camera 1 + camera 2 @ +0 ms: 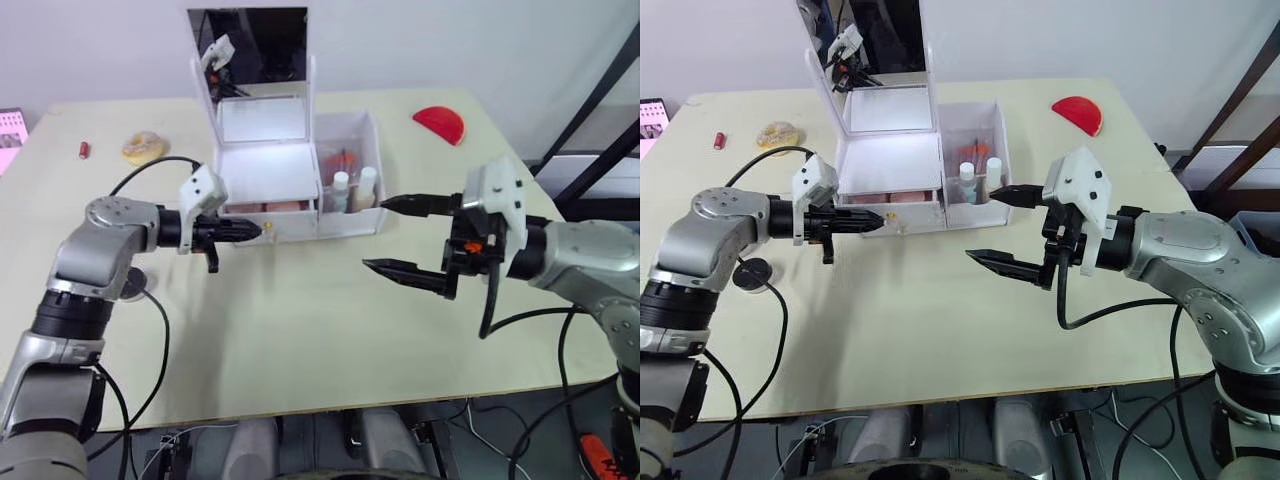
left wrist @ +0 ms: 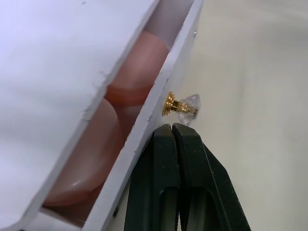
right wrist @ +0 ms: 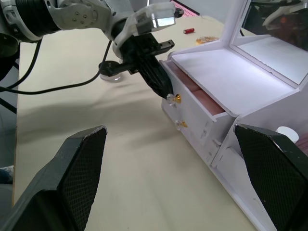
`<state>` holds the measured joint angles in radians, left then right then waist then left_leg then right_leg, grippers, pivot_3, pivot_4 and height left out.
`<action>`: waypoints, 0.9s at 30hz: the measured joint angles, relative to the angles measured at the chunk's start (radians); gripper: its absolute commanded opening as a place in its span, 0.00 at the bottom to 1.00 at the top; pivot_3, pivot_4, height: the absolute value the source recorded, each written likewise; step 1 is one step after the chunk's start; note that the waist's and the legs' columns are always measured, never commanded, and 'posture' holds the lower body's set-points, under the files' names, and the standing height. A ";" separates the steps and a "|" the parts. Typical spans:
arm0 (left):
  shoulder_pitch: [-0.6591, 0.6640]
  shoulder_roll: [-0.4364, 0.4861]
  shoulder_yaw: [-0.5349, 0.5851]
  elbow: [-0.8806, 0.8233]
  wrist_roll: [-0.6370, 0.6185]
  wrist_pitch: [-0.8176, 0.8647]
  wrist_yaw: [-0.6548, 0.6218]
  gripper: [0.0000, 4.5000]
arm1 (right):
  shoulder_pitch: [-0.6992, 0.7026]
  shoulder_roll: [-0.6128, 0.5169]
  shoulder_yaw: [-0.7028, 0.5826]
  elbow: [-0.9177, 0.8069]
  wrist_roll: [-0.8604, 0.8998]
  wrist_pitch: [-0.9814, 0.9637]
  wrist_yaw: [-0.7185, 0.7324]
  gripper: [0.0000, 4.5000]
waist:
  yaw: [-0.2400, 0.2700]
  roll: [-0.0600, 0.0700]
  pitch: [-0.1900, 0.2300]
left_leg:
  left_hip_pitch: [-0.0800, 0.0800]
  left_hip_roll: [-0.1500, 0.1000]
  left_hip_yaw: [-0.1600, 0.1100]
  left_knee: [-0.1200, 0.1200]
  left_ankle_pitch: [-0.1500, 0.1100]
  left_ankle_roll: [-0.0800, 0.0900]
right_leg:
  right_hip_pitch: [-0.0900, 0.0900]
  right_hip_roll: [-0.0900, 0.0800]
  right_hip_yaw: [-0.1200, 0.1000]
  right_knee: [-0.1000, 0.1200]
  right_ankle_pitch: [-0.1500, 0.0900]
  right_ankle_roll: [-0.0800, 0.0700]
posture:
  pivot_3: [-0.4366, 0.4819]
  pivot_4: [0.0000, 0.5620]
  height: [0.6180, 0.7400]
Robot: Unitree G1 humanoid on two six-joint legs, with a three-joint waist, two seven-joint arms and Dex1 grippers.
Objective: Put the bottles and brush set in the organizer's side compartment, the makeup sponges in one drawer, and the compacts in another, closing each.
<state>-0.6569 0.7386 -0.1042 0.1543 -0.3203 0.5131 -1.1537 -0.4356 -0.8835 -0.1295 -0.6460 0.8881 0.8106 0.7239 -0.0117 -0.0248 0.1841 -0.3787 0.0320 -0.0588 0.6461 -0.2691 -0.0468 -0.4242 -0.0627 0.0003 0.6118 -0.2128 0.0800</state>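
**Left claw at the drawer front, ready to push it shut**

The white organizer (image 1: 290, 180) stands near the far side of the tabletop (image 1: 300, 340), with its mirror lid up. Its side compartment (image 1: 352, 170) is on the robot's right, and two bottles (image 1: 353, 190) stand inside it, with something red behind them.

The top drawer (image 3: 195, 98) sticks out a little toward the robot. Pink, rounded things lie inside it; they look like the makeup sponges (image 2: 120, 110).

The left claw (image 1: 252, 229) is right at the front of that drawer. Its two fingers are pressed together, holding nothing. The tips sit just left of the small gold and clear knob (image 2: 180, 107), touching or almost touching the drawer front.

The right claw (image 1: 405, 240) hangs over the tabletop in front of the side compartment. Its fingers are wide apart and empty.

The left arm is much nearer the drawer. The drawer slides straight back into the organizer, away from the robot, so the push should go that way, across the claw's own line.
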 measured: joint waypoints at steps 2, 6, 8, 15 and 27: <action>-0.007 -0.011 0.000 0.017 0.012 -0.010 0.012 0.02 | 0.000 0.000 0.000 0.000 0.001 0.000 -0.001 1.00 | 0.000 0.000 0.000 | 0.000 0.000 0.000 0.000 0.000 0.000 | 0.000 0.000 0.000 0.000 0.000 0.000 | 0.48 0.27 1.00; -0.025 -0.045 0.001 0.049 0.020 -0.024 0.038 0.02 | 0.000 0.000 0.000 -0.002 0.002 0.000 -0.002 1.00 | 0.003 0.000 0.000 | 0.000 0.000 0.000 0.001 0.000 0.000 | 0.000 0.000 0.000 0.000 0.000 0.000 | 0.48 0.27 1.00; -0.032 -0.055 0.001 0.064 0.025 -0.029 0.048 0.02 | 0.001 0.000 0.000 -0.006 0.002 0.000 -0.002 1.00 | 0.002 0.000 0.000 | 0.000 0.000 0.000 0.001 0.000 0.000 | 0.000 0.000 0.000 0.000 0.000 0.000 | 0.48 0.27 1.00; -0.042 -0.058 0.001 0.078 0.028 -0.031 0.054 0.02 | 0.002 0.000 0.000 -0.018 0.010 0.002 -0.002 1.00 | 0.001 0.000 0.000 | 0.000 0.000 0.000 0.001 0.000 0.000 | 0.000 0.000 0.000 0.001 0.000 0.000 | 0.48 0.27 1.00; -0.005 -0.047 0.026 0.016 0.017 -0.006 0.072 0.02 | 0.003 0.000 0.000 -0.018 0.022 0.002 0.000 1.00 | 0.000 0.000 0.000 | 0.000 0.000 0.000 0.000 0.000 0.000 | 0.000 0.000 0.000 0.000 0.000 0.000 | 0.48 0.27 1.00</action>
<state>-0.6618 0.6917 -0.0786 0.1707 -0.3032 0.5076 -1.0815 -0.4326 -0.8835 -0.1294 -0.6636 0.9100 0.8129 0.7243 -0.0115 -0.0249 0.1841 -0.3787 0.0320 -0.0589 0.6464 -0.2691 -0.0468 -0.4241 -0.0629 0.0003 0.6121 -0.2128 0.0802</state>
